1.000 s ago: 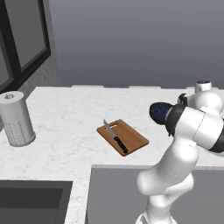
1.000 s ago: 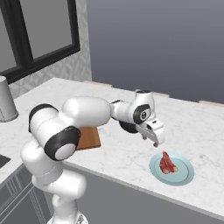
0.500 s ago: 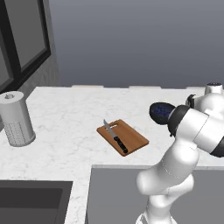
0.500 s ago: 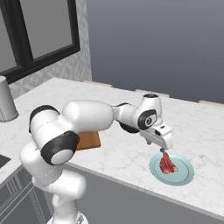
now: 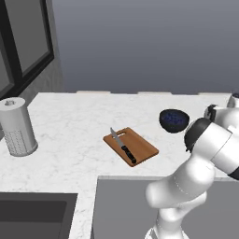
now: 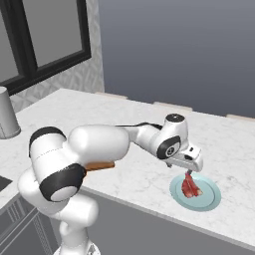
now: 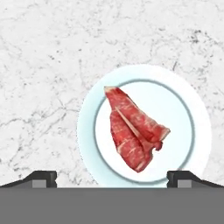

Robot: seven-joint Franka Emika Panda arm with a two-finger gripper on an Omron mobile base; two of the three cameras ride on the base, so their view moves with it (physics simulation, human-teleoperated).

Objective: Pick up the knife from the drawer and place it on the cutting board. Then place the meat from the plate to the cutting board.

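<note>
The knife (image 5: 125, 148), black-handled with a grey blade, lies on the brown cutting board (image 5: 142, 145) in the middle of the counter. To the right, the red meat (image 6: 190, 186) (image 7: 133, 129) rests on the light teal plate (image 6: 210, 197) (image 7: 181, 103). My gripper (image 6: 188, 170) (image 7: 113, 180) hangs open just above the meat, pointing down, with one fingertip left of the plate and the other over its near edge in the hand view. Nothing is held. I cannot make out the drawer.
A dark blue bowl (image 5: 173, 119) stands on the counter behind the arm's elbow. A grey cylinder (image 5: 17, 127) stands at the far left below the window. A sink (image 5: 32, 212) is sunk in at the near left.
The arm has swung right and down, bringing the open gripper from beside the plate to directly over the meat. Knife and board have not moved.
</note>
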